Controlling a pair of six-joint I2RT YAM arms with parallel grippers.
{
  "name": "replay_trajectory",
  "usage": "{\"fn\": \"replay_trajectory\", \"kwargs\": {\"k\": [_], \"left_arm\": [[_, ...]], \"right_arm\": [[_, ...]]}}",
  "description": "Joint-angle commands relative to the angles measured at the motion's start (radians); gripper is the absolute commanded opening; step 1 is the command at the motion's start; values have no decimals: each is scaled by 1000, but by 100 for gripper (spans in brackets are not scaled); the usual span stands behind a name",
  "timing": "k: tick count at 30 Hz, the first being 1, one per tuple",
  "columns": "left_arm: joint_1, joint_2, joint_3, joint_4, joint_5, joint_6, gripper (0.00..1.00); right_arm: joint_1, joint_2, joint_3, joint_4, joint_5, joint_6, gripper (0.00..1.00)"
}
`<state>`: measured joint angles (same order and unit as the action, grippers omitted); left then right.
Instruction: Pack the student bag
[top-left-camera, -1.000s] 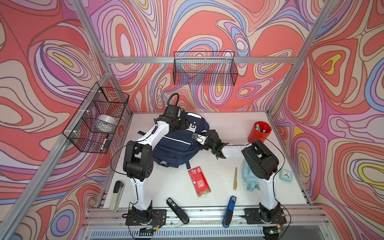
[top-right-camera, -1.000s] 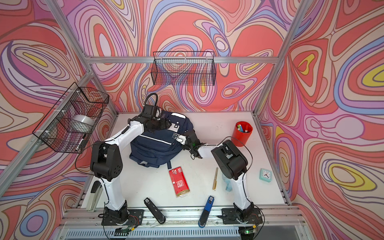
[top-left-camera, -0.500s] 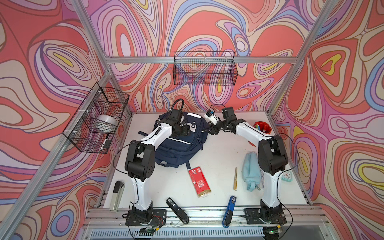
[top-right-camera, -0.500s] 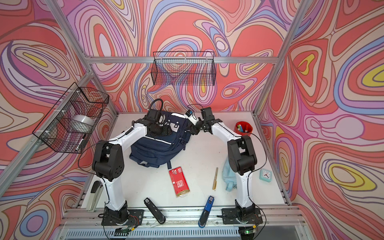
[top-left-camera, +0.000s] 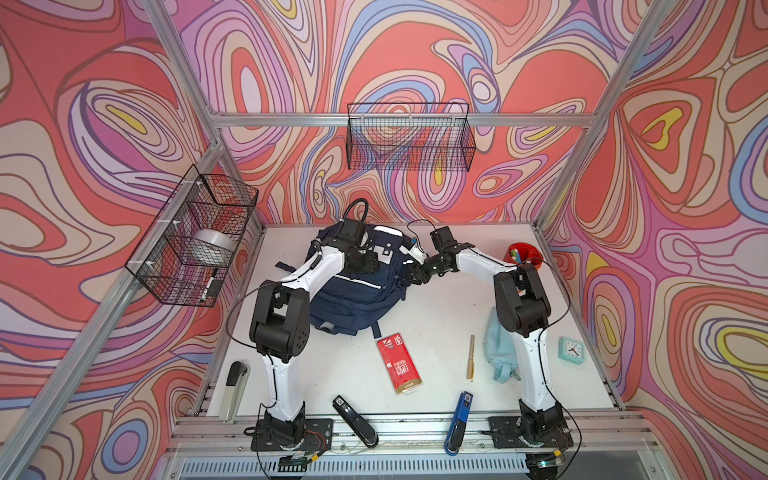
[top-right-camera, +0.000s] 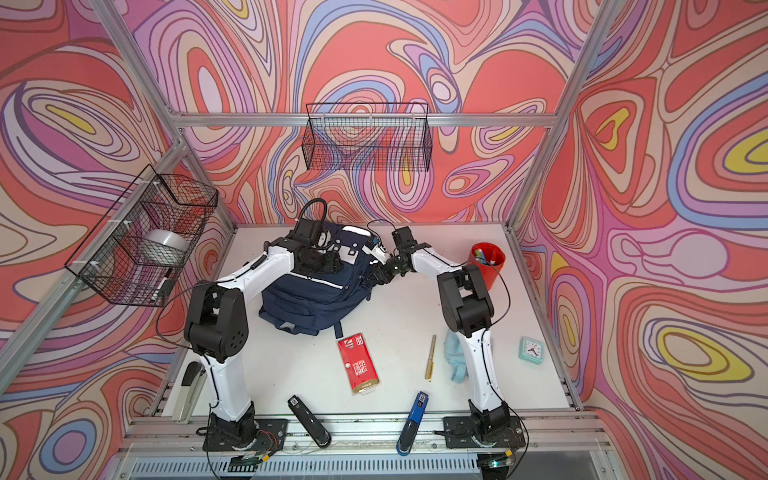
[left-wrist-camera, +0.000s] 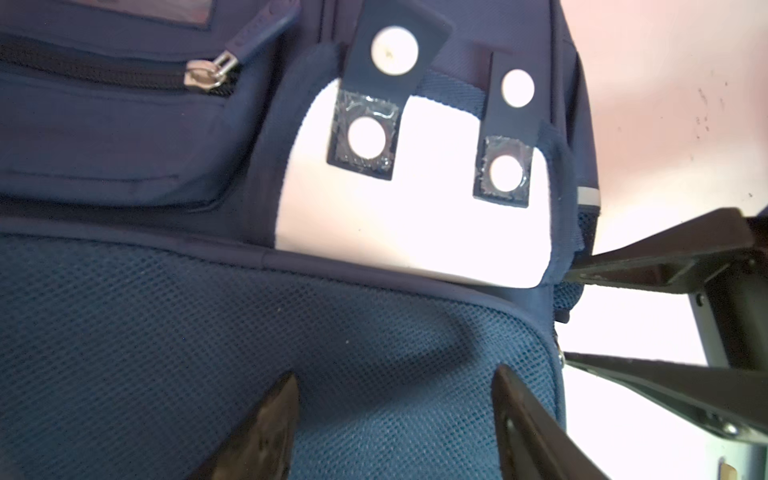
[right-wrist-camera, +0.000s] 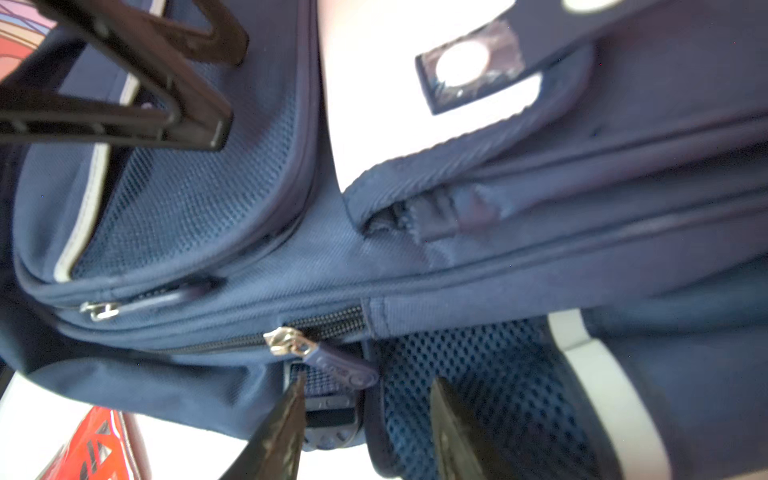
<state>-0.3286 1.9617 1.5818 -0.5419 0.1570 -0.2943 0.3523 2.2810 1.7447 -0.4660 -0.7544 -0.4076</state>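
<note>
both arms arch elbow-high over the white desk's (top-left-camera: 440, 307) far left, left end effector (left-wrist-camera: 395, 374) atop and right end effector (right-wrist-camera: 368, 384) beside the large navy blue fabric student bag (top-left-camera: 353, 299) there, jaws of both apart.

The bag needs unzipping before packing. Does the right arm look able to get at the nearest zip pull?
Probably yes: the right arm's open jaws sit beside the zip pull on the bag, with nothing between them.
</note>
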Motion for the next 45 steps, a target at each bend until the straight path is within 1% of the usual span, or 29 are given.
{"fn": "replay_trajectory", "kwargs": {"k": [1, 3, 7, 9, 11, 13, 20, 23, 27, 29, 30, 31, 33, 36, 38, 39, 40, 41, 42, 45], "left_arm": [[-7, 24, -16, -5, 31, -13, 68], [-12, 38, -20, -1, 42, -20, 68], [-14, 44, -43, 25, 52, -40, 67], [-13, 45, -55, 37, 59, -47, 67], [-14, 50, -62, 37, 54, -50, 68], [-14, 51, -71, 43, 43, -54, 67], [-14, 52, -88, 55, 34, -57, 67], [-13, 52, -97, 62, 30, -61, 67], [-14, 54, -101, 67, 28, -68, 67], [-14, 55, -102, 69, 35, -72, 67], [-14, 53, -103, 72, 35, -75, 67], [-14, 52, -104, 75, 36, -78, 67], [-15, 54, -104, 78, 37, -82, 67], [-14, 54, -103, 80, 36, -86, 67], [-14, 54, -103, 79, 36, -86, 67], [-13, 54, -105, 80, 36, -86, 67], [-14, 54, -105, 79, 36, -86, 67], [-14, 54, -105, 79, 34, -87, 67], [-14, 52, -105, 80, 32, -88, 67], [-14, 51, -105, 80, 23, -93, 67]], "right_arm": [[-1, 0, -20, 75, -24, 3, 48], [-1, 4, -26, 108, -28, 0, 48], [-1, 56, 37, 63, -92, -12, 47], [-3, 68, 43, 63, -117, -10, 49], [-6, 92, 79, 22, -165, 4, 53], [-5, 103, 98, -5, -175, 6, 54], [-4, 87, 38, 22, -204, 29, 54], [-3, 99, 32, 48, -206, 49, 52], [-3, 130, 64, 23, -219, 41, 49], [-4, 133, 61, 33, -228, 42, 46], [-3, 136, 61, 39, -232, 49, 42], [-3, 142, 67, 33, -252, 50, 36], [-3, 152, 85, 9, -278, 46, 27], [-3, 135, 57, 27, -271, 49, 26], [-3, 116, 34, 38, -269, 49, 22], [-4, 106, 25, 40, -266, 48, 18], [-3, 99, 22, 36, -269, 46, 9], [-3, 91, 20, 30, -266, 44, 3], [-3, 82, 14, 30, -266, 43, 0], [-4, 46, -33, 72, -216, 72, 0]]}}
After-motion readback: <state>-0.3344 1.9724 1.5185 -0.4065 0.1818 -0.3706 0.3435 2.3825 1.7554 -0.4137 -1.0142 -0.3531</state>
